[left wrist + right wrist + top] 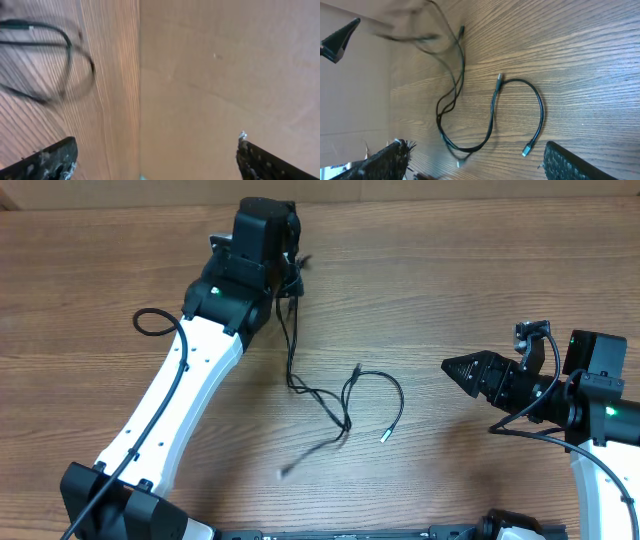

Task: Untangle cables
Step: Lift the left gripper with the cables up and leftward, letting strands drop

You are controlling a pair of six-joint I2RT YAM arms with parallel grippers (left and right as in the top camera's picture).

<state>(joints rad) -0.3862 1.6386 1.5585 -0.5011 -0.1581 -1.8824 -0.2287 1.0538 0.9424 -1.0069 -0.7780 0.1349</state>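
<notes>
Thin black cables (346, 420) lay loosely crossed at centre, one curled in an open loop, another strand trailing toward the far side.

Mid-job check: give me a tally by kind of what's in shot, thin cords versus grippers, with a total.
Thin black cords: 2 that I can tell apart, the looped cord and the long cord, crossing each other
Grippers: 2, the left gripper and the right gripper, both open
Total: 4
</notes>
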